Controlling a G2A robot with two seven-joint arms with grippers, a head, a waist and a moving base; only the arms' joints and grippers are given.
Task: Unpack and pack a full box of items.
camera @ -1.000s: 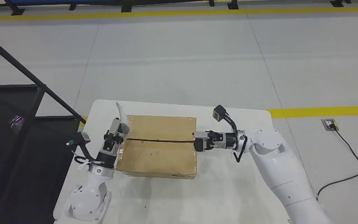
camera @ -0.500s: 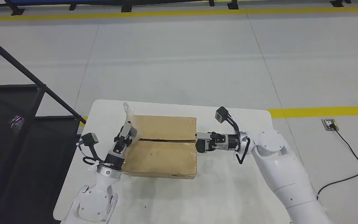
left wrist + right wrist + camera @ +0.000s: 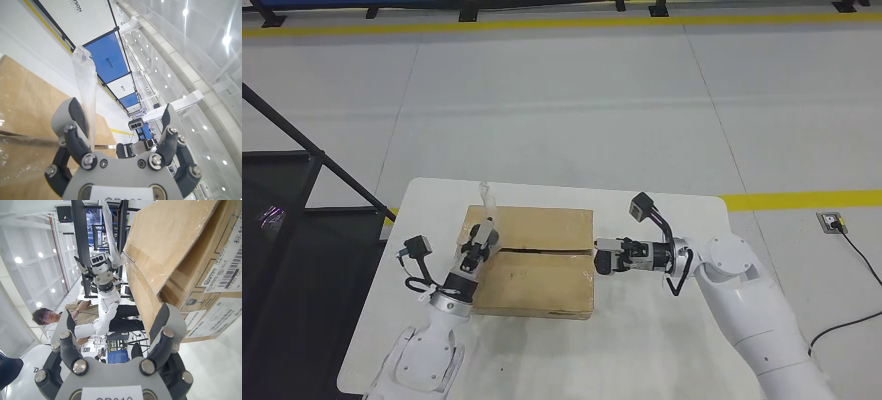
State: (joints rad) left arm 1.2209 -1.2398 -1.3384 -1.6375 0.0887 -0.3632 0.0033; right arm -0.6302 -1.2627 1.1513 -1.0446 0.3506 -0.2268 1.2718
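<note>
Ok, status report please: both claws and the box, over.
Left claw open, clear tape strip stuck to one finger. Right claw open at the box end. Box flaps down. In the way: only that strip.

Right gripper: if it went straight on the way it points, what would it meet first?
Most likely the cardboard box: the open right gripper points at its end wall, one finger beside the top flap's corner. Whether they touch is unclear.
</note>
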